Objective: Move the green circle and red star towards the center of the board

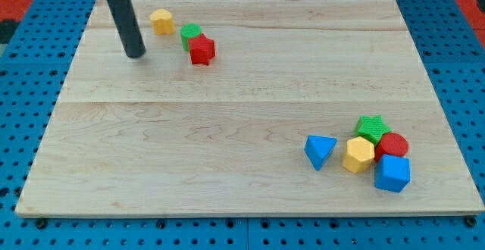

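Green circle [190, 33] touching red star [202, 50], both right of my bare tip [136, 54]

My tip [136, 54] rests on the wooden board [227, 129] near the view's top left, left of a yellow block [161, 21], the green circle [190, 35] and the red star [202, 50], with the star touching the circle's lower right. Well apart at the view's bottom right, a blue triangle [320, 151] sits beside a tight cluster: a yellow hexagon [358, 154], green star [371, 127], red circle [392, 145] and blue block [392, 173]
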